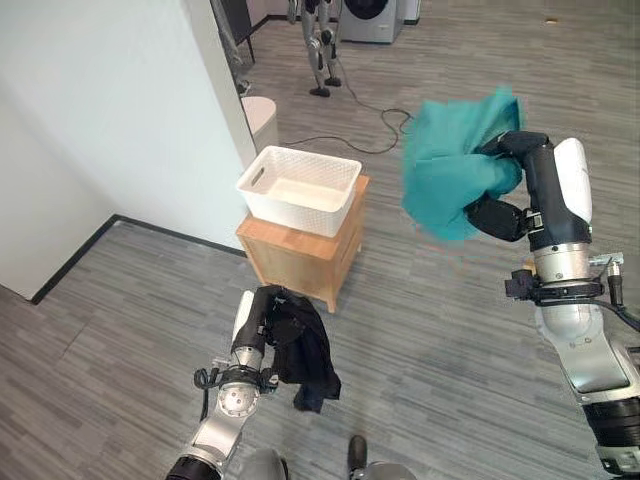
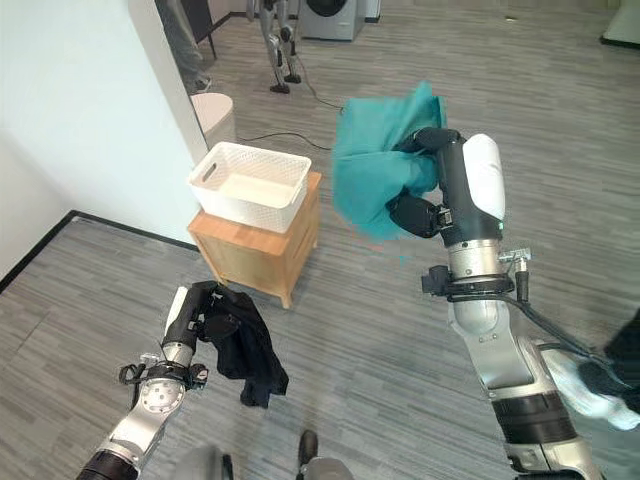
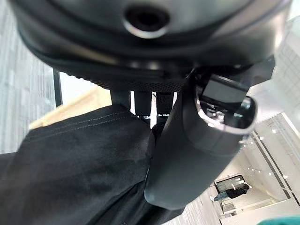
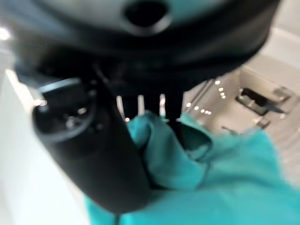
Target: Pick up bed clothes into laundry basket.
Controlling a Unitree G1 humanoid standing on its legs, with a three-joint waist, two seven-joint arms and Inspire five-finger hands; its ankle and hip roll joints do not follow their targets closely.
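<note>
Teal cloth garment (image 1: 450, 165) bunched in the right hand (image 1: 500, 185), held up in the air to the right of the white plastic laundry basket (image 1: 298, 185) and well apart from it; the fingers are curled tight into the fabric, and the right wrist view shows the thumb (image 4: 101, 159) and fingers pinching a fold of the teal cloth. Part of the cloth hangs loose below and beside the hand. Black cloth garment (image 1: 305, 350) gripped in the left hand (image 1: 262, 320), low down in front of the small light wooden cabinet (image 1: 300, 250); it droops from the hand toward the grey wood-plank floor (image 1: 420, 330). Left wrist view shows the thumb (image 3: 187, 154) pressed against the black fabric with the fingers closed round it. Basket sits on the cabinet's top, its perforated walls upright, a cut-out handle in its near-left end, no clothes visible inside. Cabinet stands just beside the white wall corner (image 1: 150, 110). Round white bin (image 1: 262, 120) behind the basket by the wall. Further back on the floor, the legs of another humanoid robot (image 1: 320, 50), and a front-loading washing machine (image 1: 368, 18) at the far edge.
</note>
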